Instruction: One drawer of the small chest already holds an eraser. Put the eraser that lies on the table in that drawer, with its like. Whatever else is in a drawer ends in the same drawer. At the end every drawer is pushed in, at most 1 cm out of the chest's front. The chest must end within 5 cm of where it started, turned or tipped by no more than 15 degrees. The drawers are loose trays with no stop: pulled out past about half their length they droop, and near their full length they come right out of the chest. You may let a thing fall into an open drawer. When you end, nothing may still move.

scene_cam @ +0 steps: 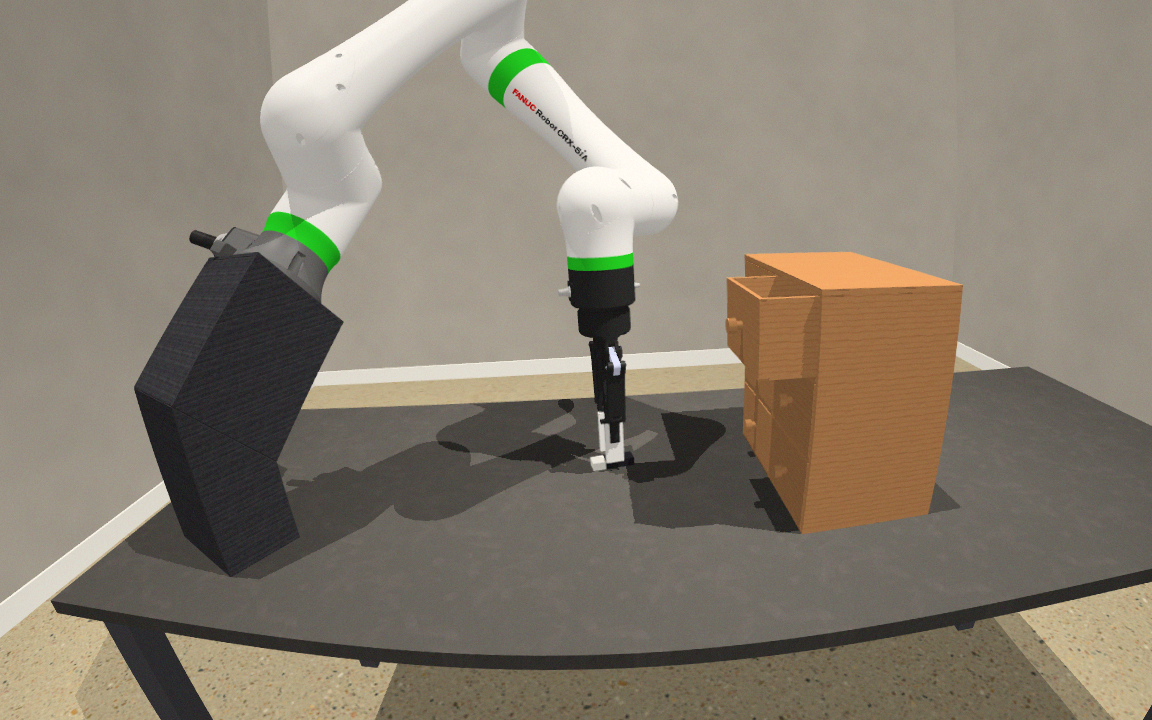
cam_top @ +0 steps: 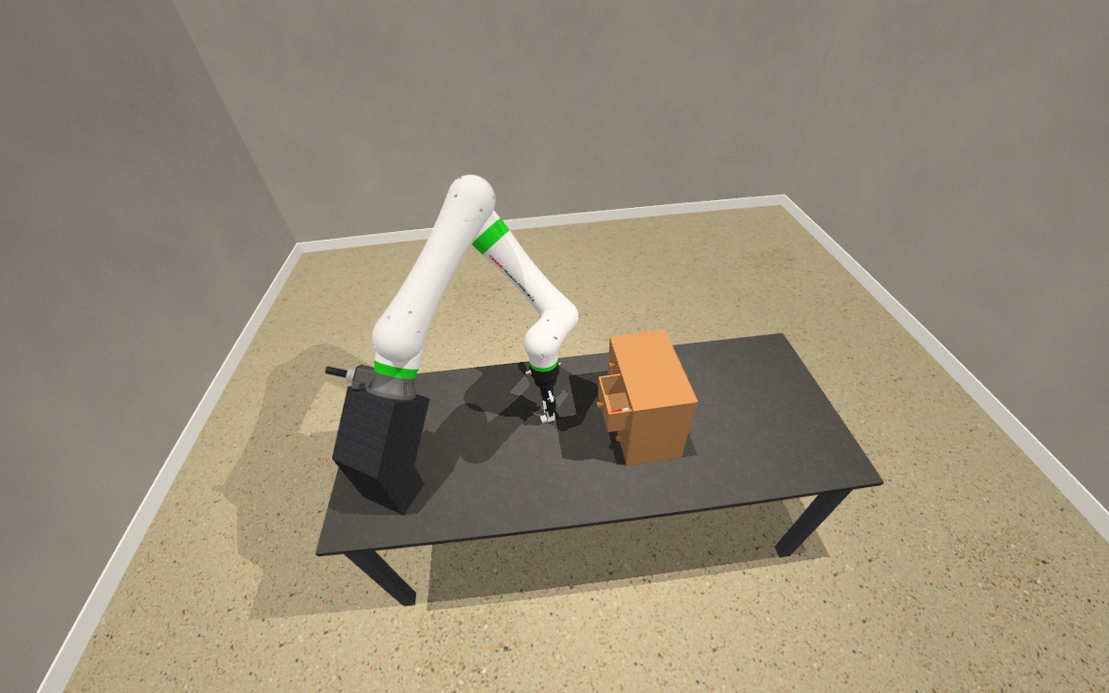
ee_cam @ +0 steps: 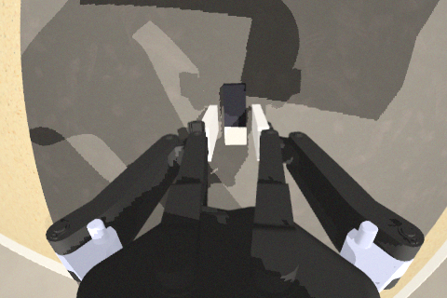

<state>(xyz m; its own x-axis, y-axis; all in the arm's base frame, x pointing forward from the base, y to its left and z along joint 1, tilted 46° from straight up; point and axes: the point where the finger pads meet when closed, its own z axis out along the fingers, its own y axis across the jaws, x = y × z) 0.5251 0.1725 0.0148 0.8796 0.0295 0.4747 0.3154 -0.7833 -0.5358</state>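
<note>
The eraser (ee_cam: 234,96) (scene_cam: 599,462) (cam_top: 547,419) is a small block, white at one end and dark at the other. It lies flat on the black table (cam_top: 713,465) (scene_cam: 562,573), left of the chest. My gripper (ee_cam: 235,117) (scene_cam: 613,456) (cam_top: 547,416) points straight down with its fingertips at the table. The white pads stand on either side of the eraser with a thin gap on each side, so it is open around it. The orange chest (cam_top: 657,396) (scene_cam: 884,394) has its top drawer (cam_top: 613,392) (scene_cam: 772,317) pulled part way out, and a small red thing shows in it.
The arm's dark base block (cam_top: 377,439) (scene_cam: 222,402) stands at the table's left end. The chest's lower drawers (scene_cam: 777,420) are pushed in, knobs facing the gripper. The table stands on a sandy floor inside grey walls.
</note>
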